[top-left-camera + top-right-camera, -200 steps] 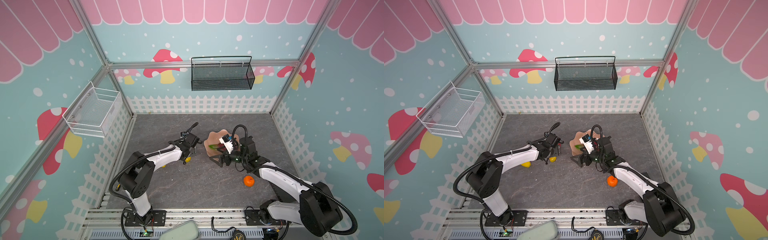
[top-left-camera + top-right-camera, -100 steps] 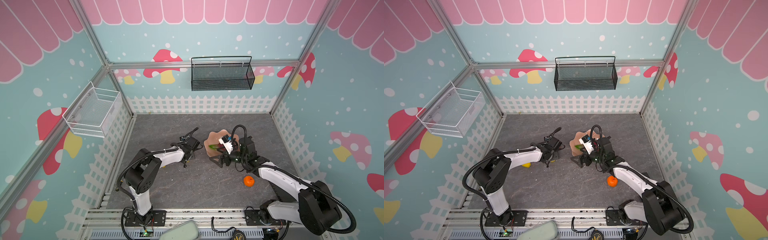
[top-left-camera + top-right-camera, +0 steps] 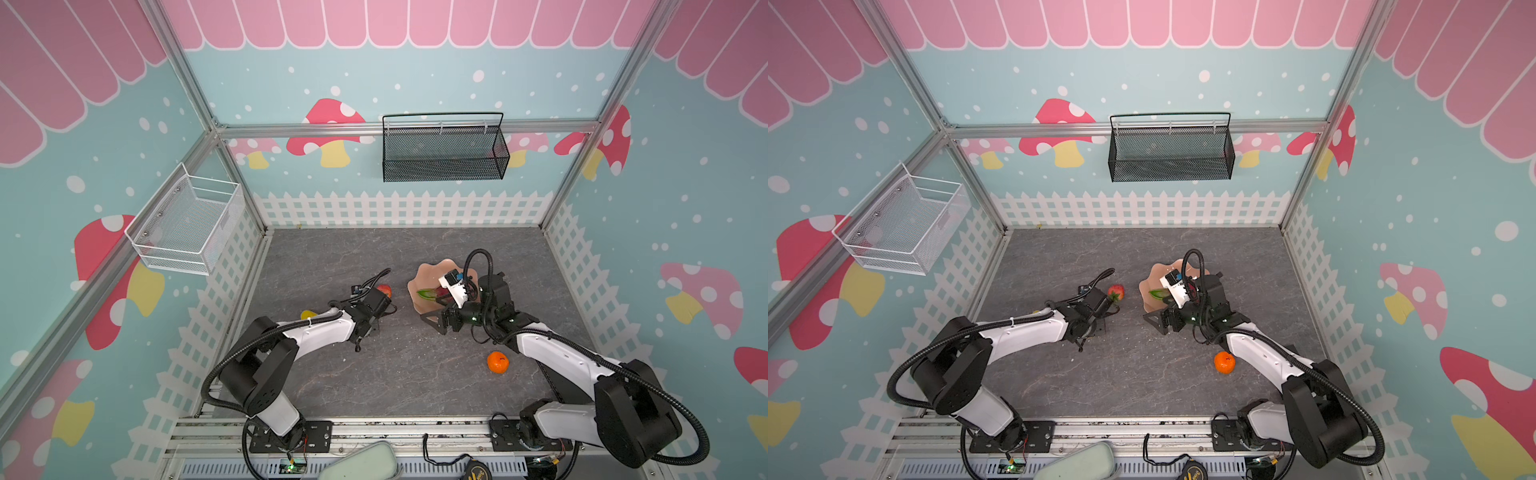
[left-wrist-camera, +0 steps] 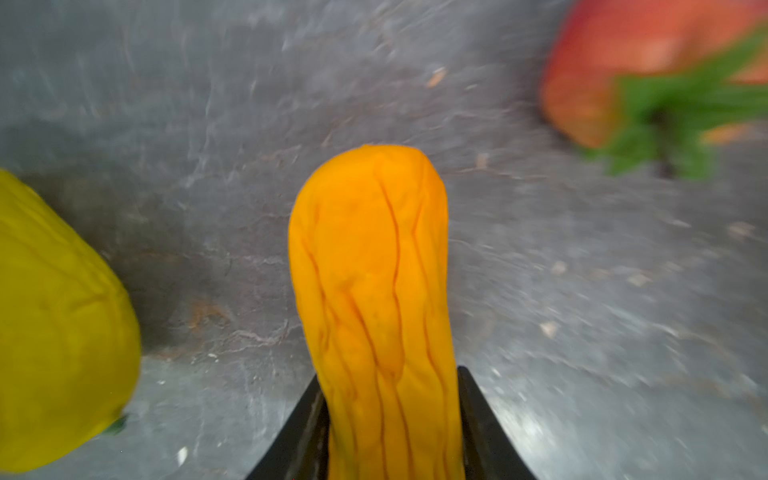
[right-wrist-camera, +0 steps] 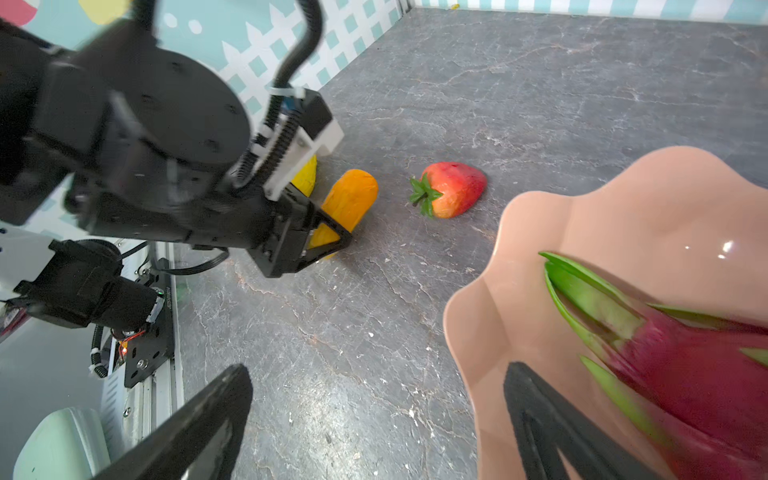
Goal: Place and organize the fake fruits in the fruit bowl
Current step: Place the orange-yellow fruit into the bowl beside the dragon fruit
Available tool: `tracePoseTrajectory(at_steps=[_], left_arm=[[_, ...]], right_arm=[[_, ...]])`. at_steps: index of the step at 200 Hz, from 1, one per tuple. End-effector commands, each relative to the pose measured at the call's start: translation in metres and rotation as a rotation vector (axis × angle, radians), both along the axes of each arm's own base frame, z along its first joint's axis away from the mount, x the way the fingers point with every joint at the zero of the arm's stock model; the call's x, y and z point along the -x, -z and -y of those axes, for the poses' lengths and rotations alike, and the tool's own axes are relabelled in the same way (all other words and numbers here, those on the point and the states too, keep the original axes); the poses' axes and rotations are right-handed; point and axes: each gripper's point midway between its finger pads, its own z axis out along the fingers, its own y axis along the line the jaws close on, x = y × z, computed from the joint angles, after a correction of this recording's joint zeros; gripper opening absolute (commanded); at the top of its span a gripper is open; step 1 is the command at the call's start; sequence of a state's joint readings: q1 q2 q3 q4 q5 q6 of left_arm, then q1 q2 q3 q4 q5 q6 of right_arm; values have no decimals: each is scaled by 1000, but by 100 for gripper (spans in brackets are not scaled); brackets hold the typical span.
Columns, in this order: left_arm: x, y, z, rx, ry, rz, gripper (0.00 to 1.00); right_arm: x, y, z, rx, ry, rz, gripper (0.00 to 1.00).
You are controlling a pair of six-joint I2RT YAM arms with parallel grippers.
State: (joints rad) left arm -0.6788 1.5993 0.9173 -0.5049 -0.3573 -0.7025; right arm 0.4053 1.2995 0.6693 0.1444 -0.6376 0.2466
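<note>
While the left gripper (image 4: 390, 399) was pinched tight on one end of a wrinkled yellow-orange oblong toy fruit (image 4: 370, 270), that fruit pointed out over the dark grey marbled surface (image 3: 395, 374). It was on the left arm's side of the wide, glossy peach-pink fruit bowl with a wavy petal-like rim (image 5: 519, 249), well apart from it. Whether the fruit rested on the surface or was just clear of it could not be told.

A second, duller yellow oblong toy fruit (image 4: 54, 332) lay just beside the held one, on its side farther from the bowl. A red toy strawberry with a green leafy cap (image 5: 451, 189) lay on the surface between the held fruit and the bowl, touching neither.

Inside the bowl rested a magenta toy dragon fruit with long green tips (image 5: 685, 365), its tips pointing towards the bowl's left-arm side.

The right gripper (image 5: 374, 390) was spread wide and held nothing. One black finger stood over the inside of the bowl near the dragon fruit. The other stood outside the rim, above the bare surface.

A round orange toy fruit (image 3: 497, 362) sat alone on the surface, well apart from the bowl, on the side nearer the robot's bases and beside the right arm.
</note>
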Motion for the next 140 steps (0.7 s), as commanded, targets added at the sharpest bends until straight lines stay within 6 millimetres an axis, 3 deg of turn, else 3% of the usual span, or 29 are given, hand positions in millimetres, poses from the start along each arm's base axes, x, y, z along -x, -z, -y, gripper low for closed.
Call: tracePoseTrajectory(at_steps=[1, 28, 50, 72, 98, 140], left_arm=[[-22, -46, 31, -20, 153, 127, 30], [-51, -84, 97, 55, 404, 258, 30], [-77, -109, 153, 140, 627, 353, 31], [-85, -105, 207, 190, 918, 343, 33], [-110, -87, 231, 142, 1049, 324, 33], [-152, -79, 238, 83, 1044, 378, 34]], right_arm=[[-15, -3, 9, -30, 54, -33, 98], [-26, -14, 24, -98, 113, -45, 98], [-33, -20, 52, -176, 225, -65, 98], [-29, -20, 70, -190, 278, -63, 98], [-22, -16, 79, -185, 305, -68, 98], [-15, -12, 83, -182, 327, -69, 98]])
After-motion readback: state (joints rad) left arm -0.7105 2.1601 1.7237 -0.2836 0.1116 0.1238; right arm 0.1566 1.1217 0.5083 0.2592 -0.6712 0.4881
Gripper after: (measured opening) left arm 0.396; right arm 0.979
